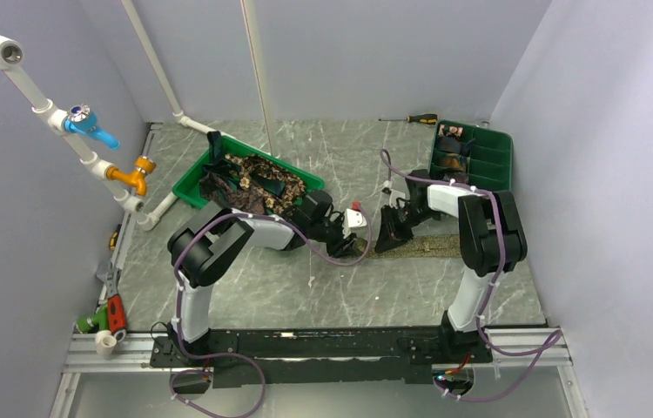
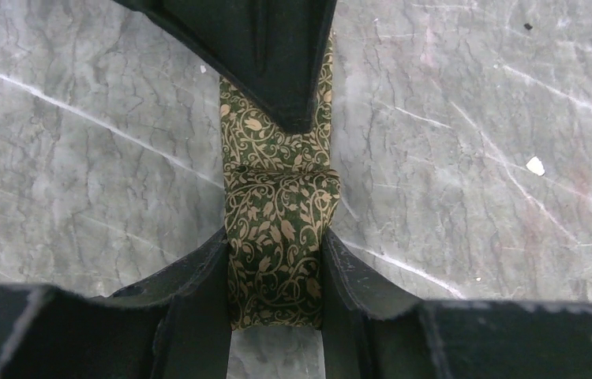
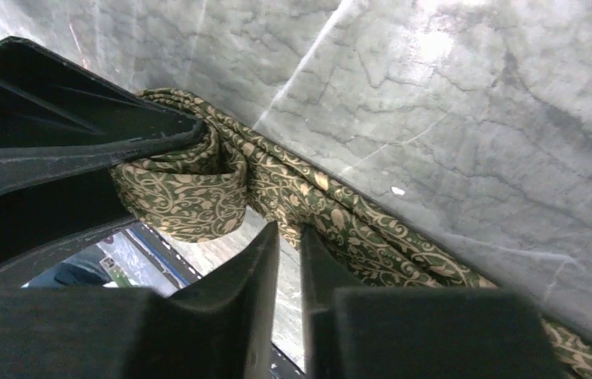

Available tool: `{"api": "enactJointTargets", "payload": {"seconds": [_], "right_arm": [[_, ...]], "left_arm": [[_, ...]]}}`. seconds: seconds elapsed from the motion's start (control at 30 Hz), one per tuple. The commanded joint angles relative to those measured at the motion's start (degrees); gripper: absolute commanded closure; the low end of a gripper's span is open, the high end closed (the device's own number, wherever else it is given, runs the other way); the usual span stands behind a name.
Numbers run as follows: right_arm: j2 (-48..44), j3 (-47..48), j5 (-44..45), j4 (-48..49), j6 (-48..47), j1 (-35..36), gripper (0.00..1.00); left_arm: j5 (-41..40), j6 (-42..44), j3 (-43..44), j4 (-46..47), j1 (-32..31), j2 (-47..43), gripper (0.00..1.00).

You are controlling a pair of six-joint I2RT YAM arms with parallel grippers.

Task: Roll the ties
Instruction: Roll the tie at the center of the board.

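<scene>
1. Tie [image 2: 277, 245]: dark green fabric with a tan leaf-and-vine print. It lies on the table [image 1: 306, 287] between the two arms, at mid-table.
2. One end of the tie is rolled into a coil [image 3: 178, 193]. The rest runs flat as a strip [image 1: 432, 247] towards the right arm's side.
3. Left jaws: clenched on the coil, with one finger [image 2: 198, 292] against each side of it.
4. Right jaws: nearly closed, with only a thin slit between them and nothing seen in it. Their tips sit at the strip just beside the coil.
5. Obstructions: in the left wrist view a right finger [image 2: 269, 55] covers part of the strip. In the right wrist view the left jaws hide one side of the coil. In the top view the left gripper hides part of the coil.
6. Left tray [image 1: 191, 178]: green, set behind the left arm, holding a loose pile of ties [image 1: 253, 178].
7. Right tray [image 1: 490, 139]: green and divided into compartments, set at the far right. Small dark rolls [image 1: 452, 161] lie in some of them.
8. Screwdriver [image 1: 412, 118]: at the far edge, beside the right tray.
9. White pipe [image 1: 44, 109]: on the left wall, carrying a blue valve [image 1: 90, 124] and an orange valve [image 1: 131, 174].
10. Hand tools [image 1: 114, 312]: at the near left edge of the table.
</scene>
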Motion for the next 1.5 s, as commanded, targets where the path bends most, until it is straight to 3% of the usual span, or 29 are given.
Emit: {"api": "enactJointTargets", "payload": {"seconds": [0.0, 0.2, 0.3, 0.43, 0.57, 0.8, 0.9, 1.03, 1.1, 1.3, 1.47], "right_arm": [[-3.8, 0.2, -1.8, 1.1, -4.6, 0.0, 0.76], [-7.6, -0.3, -11.8, 2.1, 0.2, 2.0, 0.45], [-6.8, -0.9, -14.2, 4.0, 2.5, 3.2, 0.39], [-3.8, -0.7, -14.2, 4.9, 3.6, 3.8, 0.38], [-0.5, 0.2, -11.7, 5.3, 3.2, 3.8, 0.52], [2.3, -0.3, -7.8, 4.8, 2.9, 1.8, 0.98], [2.4, -1.0, -8.0, 4.8, 2.8, 0.5, 1.0], [2.5, -1.8, -7.2, 4.8, 2.4, -0.6, 1.0], [3.2, -1.8, -6.5, 4.3, 2.1, -0.7, 1.0], [6.0, -0.8, -3.8, 2.5, 1.0, -2.3, 1.0], [8.3, 0.3, -1.9, 0.9, 0.5, -3.9, 1.0]], "left_arm": [[-4.8, 7.6, -1.9, -8.8, -0.5, 1.8, 0.67], [-6.0, 7.0, -1.9, -9.8, -0.7, 2.3, 0.67], [-5.9, 6.5, -2.3, -9.4, -0.8, 2.3, 0.67], [-5.8, 6.5, -2.5, -9.6, -0.8, 2.2, 0.66], [-5.5, 6.7, -2.6, -9.5, -0.7, 2.1, 0.66], [-3.7, 9.4, -2.7, -9.4, -0.8, 1.8, 0.62], [-3.0, 10.7, -1.9, -9.5, -0.5, 1.9, 0.55], [-0.1, 10.4, -1.7, -7.4, 0.4, 1.2, 0.24], [1.9, 9.9, -3.3, -3.1, 1.0, -0.5, 0.16], [4.9, 10.6, -6.4, 6.5, 1.0, -3.0, 0.14], [5.4, 11.2, -4.4, 8.3, 0.3, -1.3, 0.13]]}}
